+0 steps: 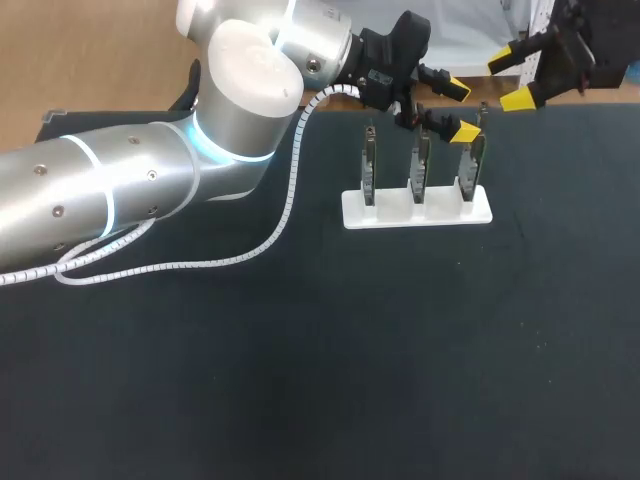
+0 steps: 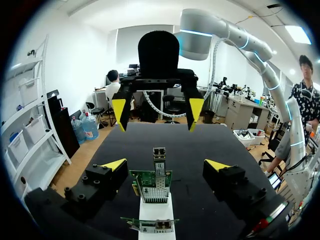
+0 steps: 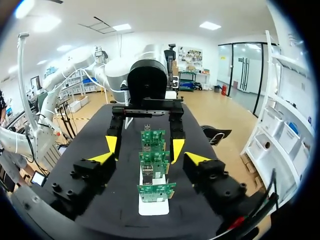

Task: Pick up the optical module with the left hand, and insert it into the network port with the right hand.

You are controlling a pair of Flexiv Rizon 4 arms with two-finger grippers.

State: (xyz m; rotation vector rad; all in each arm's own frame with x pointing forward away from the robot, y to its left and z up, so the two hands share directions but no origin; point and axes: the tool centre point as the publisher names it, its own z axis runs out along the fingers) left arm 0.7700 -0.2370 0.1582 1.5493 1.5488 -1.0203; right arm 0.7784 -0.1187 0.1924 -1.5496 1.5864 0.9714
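Note:
A white holder [image 1: 417,212] carries three upright green network cards. The silver optical module [image 2: 159,159] stands in the port of the rightmost card [image 1: 470,168], its top showing above the card [image 1: 483,110]. My left gripper [image 1: 461,110] is open, with that card and module between its fingers [image 2: 114,165], well apart from both. My right gripper [image 1: 511,79] hangs open beyond the holder's right end, holding nothing. In the right wrist view the row of cards [image 3: 152,160] lies ahead of the right gripper [image 3: 150,158], with the module [image 3: 148,175] by the nearest card.
The left arm's silver body [image 1: 150,190] and its white coiled cable [image 1: 280,215] lie over the table's left and back. The black tabletop [image 1: 350,350] stretches in front of the holder.

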